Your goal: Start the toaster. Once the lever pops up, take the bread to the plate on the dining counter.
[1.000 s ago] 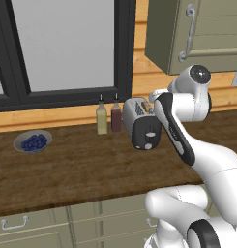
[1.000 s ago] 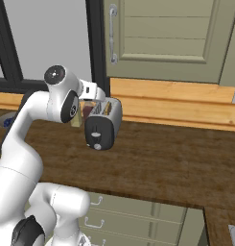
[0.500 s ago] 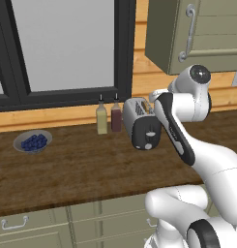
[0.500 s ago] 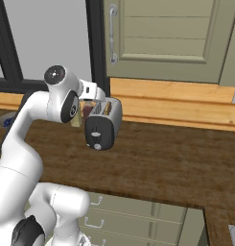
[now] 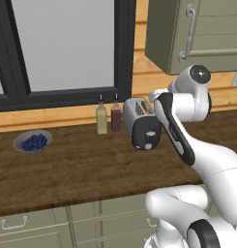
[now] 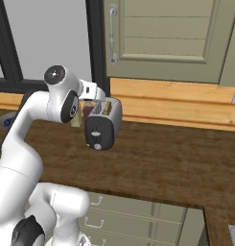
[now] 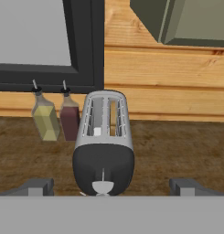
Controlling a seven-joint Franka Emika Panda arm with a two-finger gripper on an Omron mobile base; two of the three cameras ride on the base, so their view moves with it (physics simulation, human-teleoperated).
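Observation:
The silver two-slot toaster point(image 7: 104, 137) stands on the wooden worktop, its black end panel toward my hand. It also shows as the toaster point(image 5: 140, 122) and the toaster point(image 6: 105, 121) in the base views. A slice of bread point(image 7: 113, 117) sits down in the right slot. The pale lever point(image 7: 103, 186) is low in its vertical slot, just beyond my gripper point(image 7: 112, 190). The gripper is open, its fingertips point(image 7: 36, 186) spread wide on either side of the toaster's end, with nothing held. The plate is out of view.
Two bottles, yellowish point(image 7: 45, 118) and dark red point(image 7: 69, 118), stand left of the toaster under the window. A bowl of blueberries point(image 5: 32, 142) lies far left on the worktop. A wall cabinet point(image 6: 162, 38) hangs above. Another brown top point(image 6: 218, 225) juts in at lower right.

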